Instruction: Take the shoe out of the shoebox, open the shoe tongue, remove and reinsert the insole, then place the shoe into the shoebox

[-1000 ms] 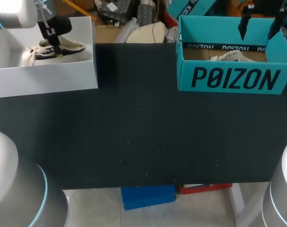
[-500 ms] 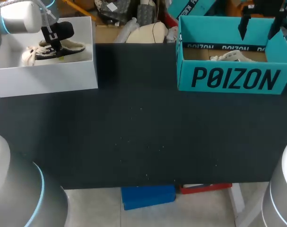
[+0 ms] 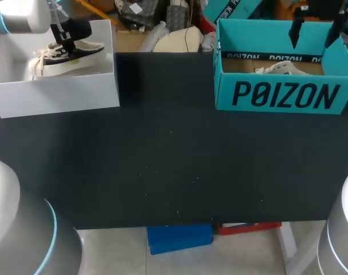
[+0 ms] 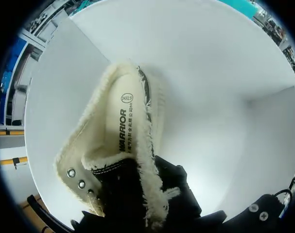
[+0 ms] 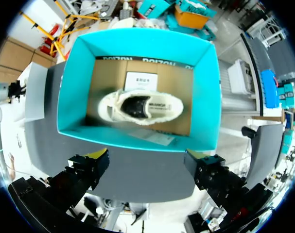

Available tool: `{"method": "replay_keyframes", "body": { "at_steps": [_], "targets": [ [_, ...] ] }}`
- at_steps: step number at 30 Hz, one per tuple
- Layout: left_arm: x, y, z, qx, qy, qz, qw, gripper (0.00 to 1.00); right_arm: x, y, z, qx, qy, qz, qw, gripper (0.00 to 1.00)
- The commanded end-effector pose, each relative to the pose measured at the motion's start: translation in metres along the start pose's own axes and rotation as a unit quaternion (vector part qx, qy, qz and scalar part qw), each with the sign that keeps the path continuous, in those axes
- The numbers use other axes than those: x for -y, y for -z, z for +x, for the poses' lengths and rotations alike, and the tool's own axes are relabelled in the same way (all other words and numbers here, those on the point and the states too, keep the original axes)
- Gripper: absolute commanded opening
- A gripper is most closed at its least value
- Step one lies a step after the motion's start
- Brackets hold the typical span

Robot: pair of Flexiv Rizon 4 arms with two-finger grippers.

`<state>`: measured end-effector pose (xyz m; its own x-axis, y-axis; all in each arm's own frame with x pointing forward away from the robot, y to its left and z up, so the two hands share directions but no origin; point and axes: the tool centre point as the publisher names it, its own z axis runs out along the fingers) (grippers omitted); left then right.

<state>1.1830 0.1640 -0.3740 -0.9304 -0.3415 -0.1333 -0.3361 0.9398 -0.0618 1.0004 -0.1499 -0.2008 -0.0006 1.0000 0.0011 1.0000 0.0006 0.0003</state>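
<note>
Gripping a black canvas low-top shoe with cream fleece lining and white laces point(image 3: 67, 56), the left gripper point(image 3: 63, 46) has its jaws closed on the shoe's collar near the heel opening. The shoe hangs tilted inside the outline of an open white cardboard shoebox point(image 3: 53, 94), its laced toe end lower than its heel end. In the left wrist view the same shoe point(image 4: 123, 145) is seen from above, looking into its opening: the fleece rim, a pale printed insole and three metal eyelets show, with one black finger point(image 4: 174, 191) of the left gripper pressed against the outside of the collar and the white box floor and walls point(image 4: 210, 73) beyond. The white box stands at the far left corner of a black table point(image 3: 174, 160). At the far right corner stands an open teal cardboard shoebox with black lettering point(image 3: 285, 94) point(image 5: 72, 97), in which a second, cream fleece-lined shoe point(image 3: 280, 69) point(image 5: 140, 107) lies on its sole on the brown cardboard floor. The right gripper point(image 3: 312, 40) point(image 5: 147, 156) hangs above this teal box with its jaws wide apart, touching nothing.
</note>
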Motion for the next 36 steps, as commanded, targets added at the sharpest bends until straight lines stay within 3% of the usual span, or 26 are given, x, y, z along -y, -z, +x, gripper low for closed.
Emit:
{"method": "replay_keyframes", "body": {
  "at_steps": [1,5,9,15,20,26,32,36],
  "targets": [
    [-0.008,0.076,0.03,0.041,0.0,0.004,0.999,0.0,0.0,0.0,0.0,0.0,0.0,0.0,1.0,1.0],
    [-0.006,0.124,0.047,0.071,0.005,0.008,0.997,0.0,0.0,0.0,0.0,0.0,0.0,0.0,1.0,1.0],
    [-0.001,0.176,0.076,0.108,0.004,0.011,0.994,0.0,0.0,0.0,0.0,0.0,0.0,0.0,1.0,1.0],
    [0.008,0.249,0.138,0.158,-0.003,0.02,0.987,0.0,0.0,0.0,0.0,0.0,0.0,0.0,1.0,1.0],
    [0.022,0.284,0.205,0.186,-0.03,0.025,0.982,0.0,0.0,0.0,0.0,0.0,0.0,0.0,1.0,1.0],
    [0.048,0.292,0.286,0.201,-0.067,0.024,0.977,0.0,0.0,0.0,0.0,0.0,0.0,0.0,1.0,1.0],
    [0.087,0.274,0.352,0.189,-0.106,0.027,0.976,0.0,0.0,0.0,0.0,0.0,0.0,0.0,1.0,1.0],
    [0.114,0.255,0.385,0.176,-0.123,0.036,0.976,0.0,0.0,0.0,0.0,0.0,0.0,0.0,1.0,1.0]
  ]
}}
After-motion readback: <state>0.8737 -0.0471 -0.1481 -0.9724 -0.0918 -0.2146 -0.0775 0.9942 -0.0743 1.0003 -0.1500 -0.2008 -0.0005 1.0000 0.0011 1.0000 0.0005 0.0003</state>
